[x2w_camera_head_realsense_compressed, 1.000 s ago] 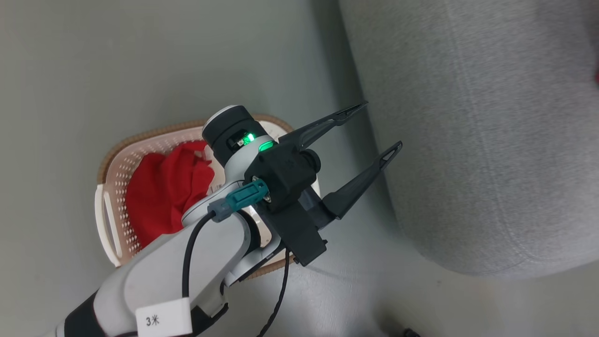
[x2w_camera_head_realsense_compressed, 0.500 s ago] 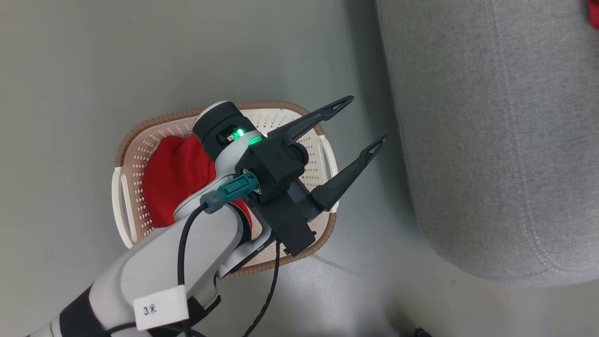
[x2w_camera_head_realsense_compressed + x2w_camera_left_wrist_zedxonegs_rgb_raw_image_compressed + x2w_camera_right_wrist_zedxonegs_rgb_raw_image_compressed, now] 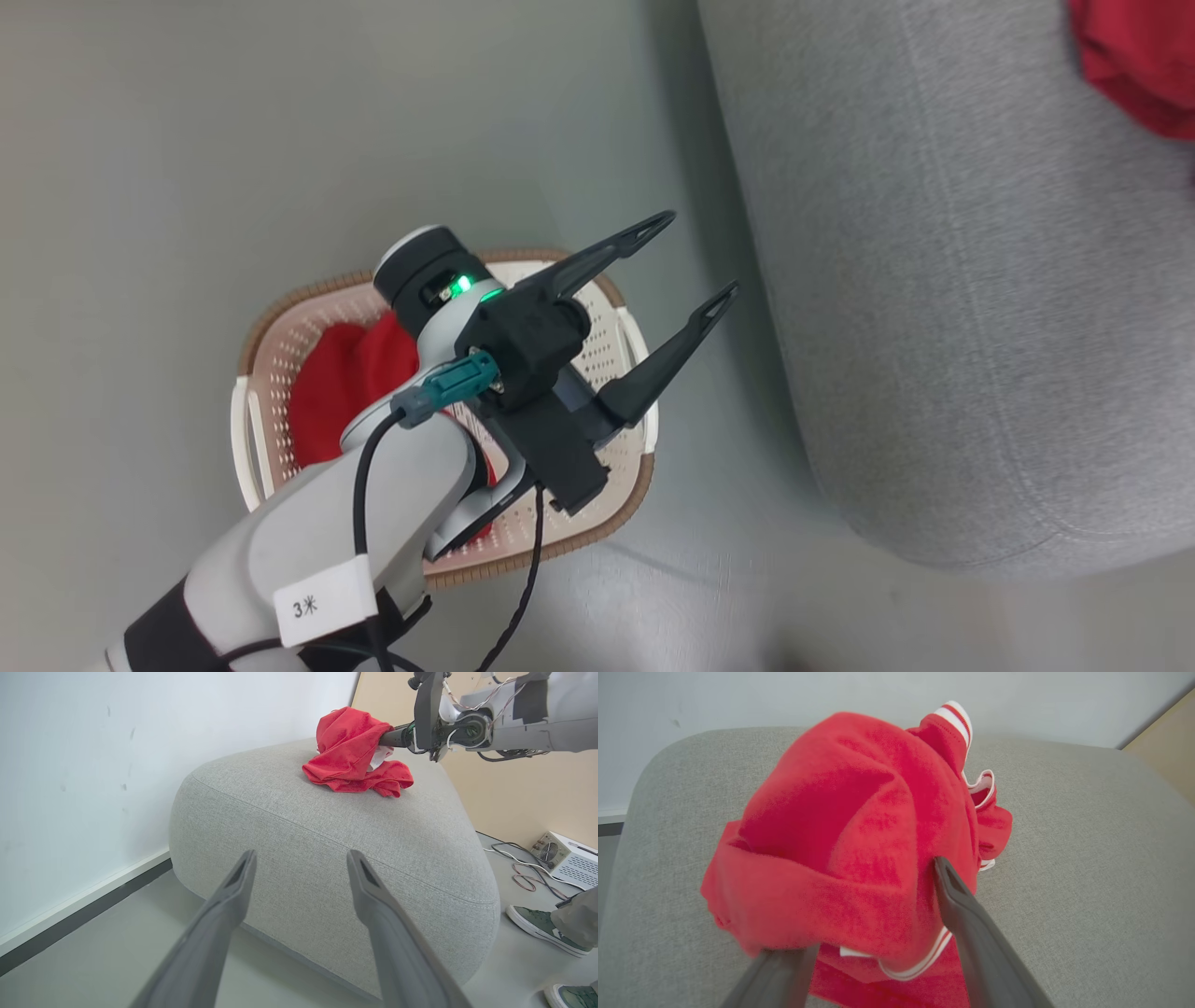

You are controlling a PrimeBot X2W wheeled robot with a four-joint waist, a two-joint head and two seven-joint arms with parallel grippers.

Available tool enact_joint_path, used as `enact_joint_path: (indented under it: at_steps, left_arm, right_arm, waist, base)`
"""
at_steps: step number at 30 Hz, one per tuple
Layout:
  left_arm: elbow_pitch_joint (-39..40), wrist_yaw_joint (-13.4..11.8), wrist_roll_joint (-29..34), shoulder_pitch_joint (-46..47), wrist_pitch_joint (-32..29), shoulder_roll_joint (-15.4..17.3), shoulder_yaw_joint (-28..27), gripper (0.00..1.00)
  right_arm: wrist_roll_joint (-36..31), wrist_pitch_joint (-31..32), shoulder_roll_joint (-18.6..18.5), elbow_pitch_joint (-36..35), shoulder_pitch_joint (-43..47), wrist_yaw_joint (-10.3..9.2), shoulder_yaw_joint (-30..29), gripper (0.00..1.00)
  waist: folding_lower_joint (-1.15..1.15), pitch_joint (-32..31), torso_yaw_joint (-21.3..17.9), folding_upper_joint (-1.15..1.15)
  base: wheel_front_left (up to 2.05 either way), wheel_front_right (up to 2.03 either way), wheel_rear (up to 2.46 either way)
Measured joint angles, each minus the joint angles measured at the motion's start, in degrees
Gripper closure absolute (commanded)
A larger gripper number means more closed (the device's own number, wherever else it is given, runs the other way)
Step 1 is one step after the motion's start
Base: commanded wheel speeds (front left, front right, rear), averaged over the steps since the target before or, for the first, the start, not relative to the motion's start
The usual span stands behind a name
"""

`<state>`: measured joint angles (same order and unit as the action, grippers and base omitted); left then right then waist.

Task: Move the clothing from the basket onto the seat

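Observation:
A plain red piece of clothing (image 3: 336, 392) lies in the cream perforated basket (image 3: 611, 345) on the floor. My left gripper (image 3: 700, 254) hangs open above the basket's right end, nothing between its fingers (image 3: 301, 855), pointing at the grey seat (image 3: 934, 280). A second red garment with white striped trim (image 3: 859, 826) lies bunched on the seat (image 3: 1087, 858). My right gripper (image 3: 873, 905) is open around it, the cloth draped over the left finger. The left wrist view shows this garment (image 3: 350, 751) on top of the seat (image 3: 327, 826) with the right gripper (image 3: 390, 739) pushed into it.
The basket sits on grey floor just left of the seat. In the left wrist view a white wall with dark skirting (image 3: 70, 788) runs behind the seat. A person's green shoes (image 3: 542, 926), a white box (image 3: 567, 858) and loose cables (image 3: 523, 872) are right of it.
The head camera has shifted, and more of the red garment on the seat now shows at the top right. My left arm holds about the same open pose over the basket.

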<state>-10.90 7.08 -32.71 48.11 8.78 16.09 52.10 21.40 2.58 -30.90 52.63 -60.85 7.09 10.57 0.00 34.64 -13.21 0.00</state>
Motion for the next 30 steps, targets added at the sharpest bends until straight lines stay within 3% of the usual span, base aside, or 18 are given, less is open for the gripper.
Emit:
enact_joint_path:
  at_steps: [8, 16, 30]
  left_arm:
    - [-2.6, 0.0, -2.0, -2.2, 2.5, 0.0, 0.0, 0.00]
    - [-4.8, 0.0, -3.1, -5.2, 4.0, -0.4, -0.2, 0.00]
    - [-8.7, -1.7, -6.5, -12.0, 5.1, -0.4, -4.6, 0.00]
  right_arm:
    - [-0.7, 1.4, -0.2, -1.2, 3.4, 0.05, 4.9, 0.00]
    - [1.4, -0.3, -2.3, -8.9, 8.9, 0.05, 11.1, 0.00]
    - [9.0, -8.0, -4.2, -23.6, 18.8, 0.05, 15.0, 0.00]
  waist:
    - [0.00, -5.5, -0.7, -0.01]
    - [-0.01, -11.6, -1.2, -0.01]
    - [-0.01, -21.9, 0.1, -0.01]
  base:
    - [0.00, 0.00, 0.00]
    - [0.00, 0.00, 0.00]
    - [0.00, 0.00, 0.00]
